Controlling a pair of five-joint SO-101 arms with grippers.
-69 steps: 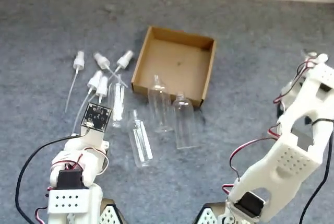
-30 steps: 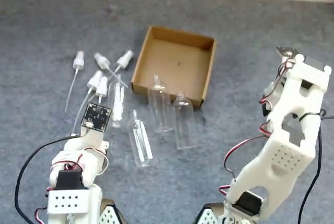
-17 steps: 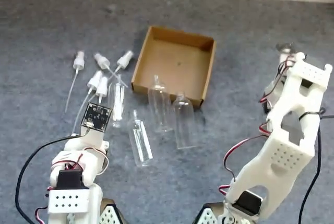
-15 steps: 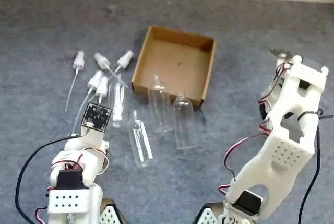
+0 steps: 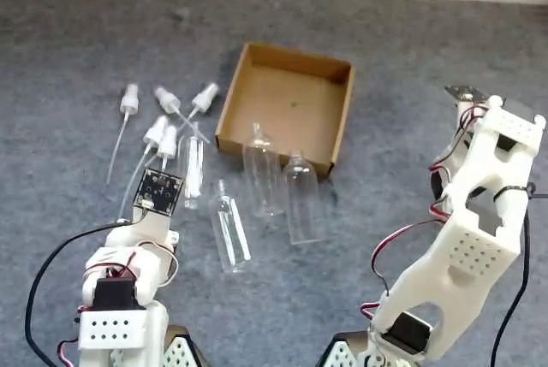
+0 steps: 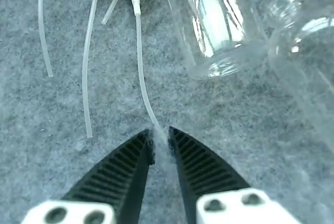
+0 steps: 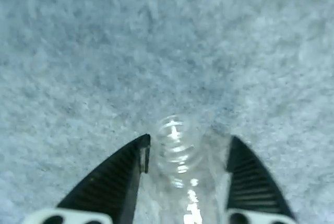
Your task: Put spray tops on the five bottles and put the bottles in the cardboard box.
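Note:
My right gripper (image 7: 180, 169) is closing on the neck of a clear bottle (image 7: 177, 148), down at the carpet at the right side of the table (image 5: 463, 92). Four more clear bottles lie in front of the cardboard box (image 5: 291, 103): two slim ones (image 5: 193, 170) (image 5: 229, 232) and two wider ones (image 5: 263, 174) (image 5: 301, 200). Several white spray tops (image 5: 167, 98) with thin tubes lie left of the box. My left gripper (image 6: 161, 134) sits low, shut, its tips at the end of one spray top's tube (image 6: 140, 62). A slim bottle's base (image 6: 214, 23) lies just beyond.
The grey carpet (image 5: 402, 50) covers the whole table. The box is open-topped with nothing in it. Open carpet lies between the box and the right arm (image 5: 479, 221). The left arm (image 5: 137, 256) stands at the near left, close to the spray tops and slim bottles.
The right arm has come down to the bottle, shifting slightly sideways. The left arm, the bottles and the spray tops have not moved.

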